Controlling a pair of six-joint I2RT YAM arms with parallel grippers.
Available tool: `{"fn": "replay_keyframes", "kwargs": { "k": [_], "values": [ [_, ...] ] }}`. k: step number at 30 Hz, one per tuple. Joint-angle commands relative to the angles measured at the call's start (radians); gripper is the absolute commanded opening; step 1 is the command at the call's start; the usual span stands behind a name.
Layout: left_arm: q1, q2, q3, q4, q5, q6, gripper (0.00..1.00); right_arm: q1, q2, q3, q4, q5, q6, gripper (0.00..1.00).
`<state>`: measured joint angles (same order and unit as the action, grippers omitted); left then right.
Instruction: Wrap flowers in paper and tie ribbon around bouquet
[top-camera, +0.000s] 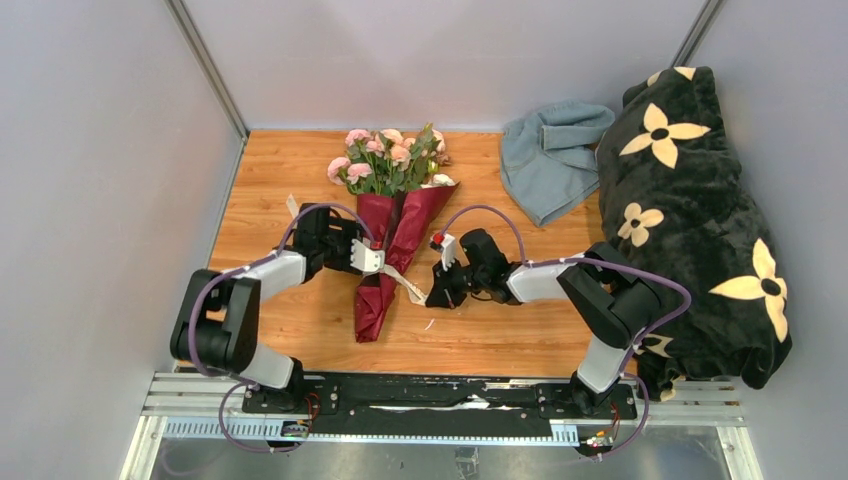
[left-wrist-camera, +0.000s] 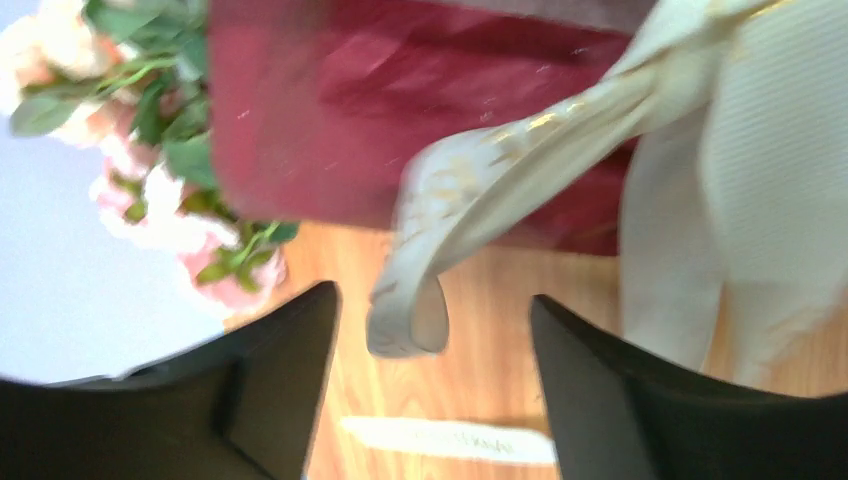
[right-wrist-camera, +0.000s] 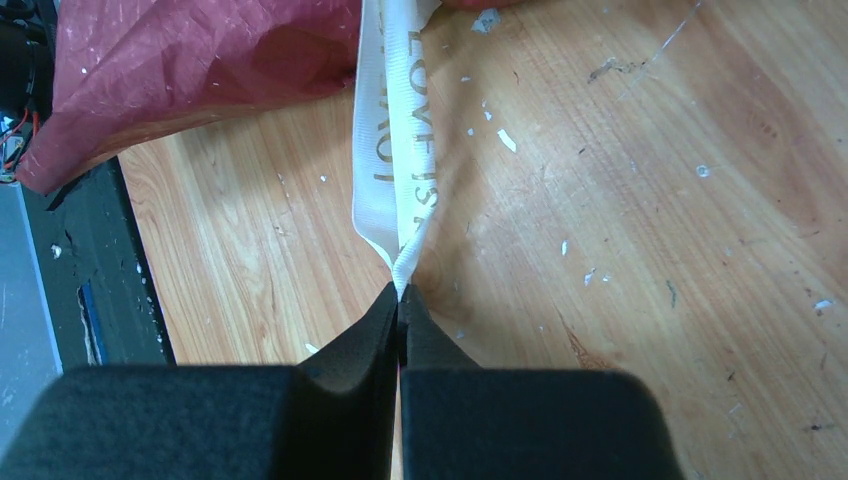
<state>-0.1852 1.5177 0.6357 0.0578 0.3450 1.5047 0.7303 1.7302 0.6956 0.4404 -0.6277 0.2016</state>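
I'm on the tying step. The wrapping looks done: the bouquet (top-camera: 388, 245) lies on the table (top-camera: 500, 330) between my two arms. The flowers (top-camera: 390, 160) point toward the far wall, and the paper (top-camera: 378, 300) is rolled into a cone that narrows toward me. The ribbon (top-camera: 405, 283) crosses the middle of the cone, and one tail runs off to the right. My right gripper (right-wrist-camera: 400, 292) is pinched tight on the tip of that tail, low over the wood just beside the cone. The strip looks fairly straight from the fingers back toward the paper. My left gripper (left-wrist-camera: 432, 300) sits close against the cone's left side with its jaws apart. A curled loop of ribbon hangs between them and, as far as I can tell, touches neither finger, so the left side holds nothing. I can't see from here whether a knot has formed or the strip is only laid around. My guess is that the next move is for the left arm to close on that loose loop. Both arms would then draw outward, away from each other, to cinch the ribbon without dragging the bouquet sideways or tearing the paper.
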Motion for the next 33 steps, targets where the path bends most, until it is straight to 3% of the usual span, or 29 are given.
{"fn": "replay_keyframes", "kwargs": {
  "k": [1,6,10,12,14,16,21,33],
  "values": [
    [0.009,-0.125,0.012,-0.065,-0.029,-0.044,0.82,0.008,0.02,0.045,-0.061,-0.024,-0.038,0.0],
    [0.031,-0.237,0.082,-0.28,-0.083,-0.134,0.89,0.008,0.019,0.07,-0.091,-0.023,-0.061,0.0],
    [0.032,-0.283,0.193,-0.569,0.016,-0.249,0.82,0.009,0.021,0.083,-0.091,-0.021,-0.062,0.0],
    [0.028,-0.294,0.211,-0.659,0.086,-0.281,0.68,0.009,0.022,0.086,-0.087,-0.018,-0.061,0.0],
    [0.014,-0.295,0.212,-0.687,0.127,-0.425,0.42,0.009,0.024,0.089,-0.081,-0.02,-0.058,0.0],
    [-0.002,-0.276,0.22,-0.688,0.128,-0.581,0.34,0.009,0.025,0.09,-0.083,-0.021,-0.058,0.0],
    [-0.01,-0.237,0.208,-0.657,0.142,-0.822,0.58,0.008,0.028,0.088,-0.077,-0.021,-0.057,0.0],
    [-0.076,-0.203,0.124,-0.58,0.053,-0.673,0.61,0.008,0.035,0.102,-0.06,-0.023,-0.05,0.0]
  ]
}}
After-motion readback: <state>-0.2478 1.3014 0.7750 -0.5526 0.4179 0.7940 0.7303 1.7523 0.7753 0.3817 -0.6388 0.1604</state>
